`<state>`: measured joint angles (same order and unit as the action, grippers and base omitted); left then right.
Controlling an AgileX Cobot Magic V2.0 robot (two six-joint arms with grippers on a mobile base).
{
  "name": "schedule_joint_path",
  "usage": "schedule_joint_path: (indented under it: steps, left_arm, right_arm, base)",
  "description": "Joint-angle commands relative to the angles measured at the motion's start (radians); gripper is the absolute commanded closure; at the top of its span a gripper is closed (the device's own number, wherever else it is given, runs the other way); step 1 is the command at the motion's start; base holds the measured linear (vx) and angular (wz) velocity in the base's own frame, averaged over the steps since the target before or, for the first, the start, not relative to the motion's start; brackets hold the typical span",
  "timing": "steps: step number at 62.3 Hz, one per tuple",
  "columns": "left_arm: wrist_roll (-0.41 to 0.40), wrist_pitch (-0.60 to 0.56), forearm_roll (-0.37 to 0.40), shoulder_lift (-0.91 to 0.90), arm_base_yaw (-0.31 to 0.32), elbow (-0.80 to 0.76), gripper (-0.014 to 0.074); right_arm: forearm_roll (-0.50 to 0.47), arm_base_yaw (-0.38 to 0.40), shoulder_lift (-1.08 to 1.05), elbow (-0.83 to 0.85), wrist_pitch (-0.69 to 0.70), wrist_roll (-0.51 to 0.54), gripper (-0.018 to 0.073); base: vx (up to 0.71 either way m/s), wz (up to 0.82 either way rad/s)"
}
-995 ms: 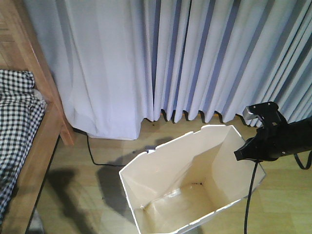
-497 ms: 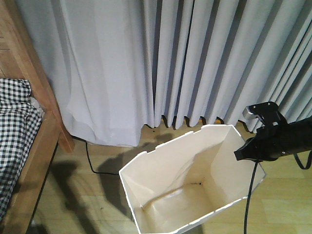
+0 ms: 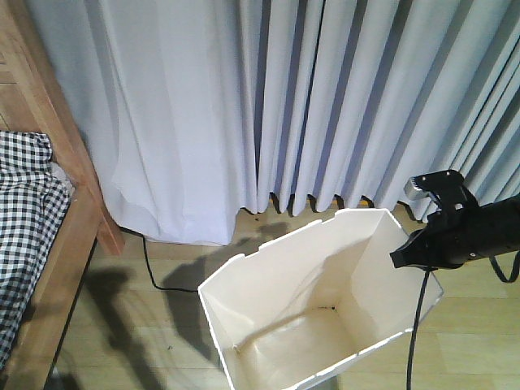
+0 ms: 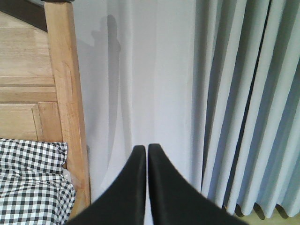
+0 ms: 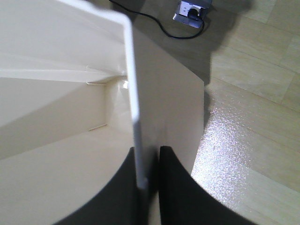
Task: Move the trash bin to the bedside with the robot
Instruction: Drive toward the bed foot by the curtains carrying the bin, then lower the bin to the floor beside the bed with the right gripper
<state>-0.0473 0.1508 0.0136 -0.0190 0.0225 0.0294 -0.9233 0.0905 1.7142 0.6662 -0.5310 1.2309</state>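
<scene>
The white trash bin [image 3: 284,284] hangs open-topped over the wood floor, low in the front view, its cream inside showing. My right gripper [image 3: 404,256] on its black arm holds the bin's right rim; in the right wrist view the right gripper [image 5: 147,157] is shut on the bin's thin wall [image 5: 133,93], one finger inside and one outside. The bedside, a light-brown bed frame [image 3: 81,191] with checked bedding [image 3: 28,203], lies at the left, a floor gap away from the bin. My left gripper [image 4: 146,149] is shut on nothing, facing the bed post [image 4: 70,117] and the curtain.
Long pale curtains [image 3: 325,106] hang just behind the bin. A black cable [image 3: 150,264] runs over the floor between bed and bin, and a floor socket [image 5: 190,8] with a plugged cable sits beyond the bin's far side.
Curtain and bed have slid down and left in the front view, mostly within the first half second. Bin and right arm keep the same place in the frame.
</scene>
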Motion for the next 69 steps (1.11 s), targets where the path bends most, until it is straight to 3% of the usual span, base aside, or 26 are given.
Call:
schedule_joint_path:
  steps: [1, 27, 45, 58, 69]
  left_arm:
    - [-0.009, -0.078, 0.003, -0.01, 0.008, 0.027, 0.0602]
    - [-0.009, -0.078, 0.003, -0.01, 0.008, 0.027, 0.0602]
    - [-0.009, -0.078, 0.003, -0.01, 0.008, 0.027, 0.0602]
    - [-0.009, -0.078, 0.003, -0.01, 0.008, 0.027, 0.0602]
    - [-0.009, -0.078, 0.003, -0.01, 0.008, 0.027, 0.0602]
  right_arm:
    - [-0.098, 0.001, -0.048, 0.031, -0.088, -0.027, 0.0565]
    - [-0.127, 0.001, -0.048, 0.031, -0.08, -0.033, 0.0565]
    - [-0.292, 0.069, 0.078, 0.13, 0.026, -0.119, 0.0565]
    - [-0.277, 0.132, 0.239, 0.222, 0.021, -0.12, 0.0565]
    - [-0.257, 0.137, 0.394, 0.326, 0.02, -0.076, 0.0565]
  base:
    - [0.0, 0.0]
    - [0.0, 0.0]
    - [0.0, 0.0]
    - [0.0, 0.0]
    - [0.0, 0.0]
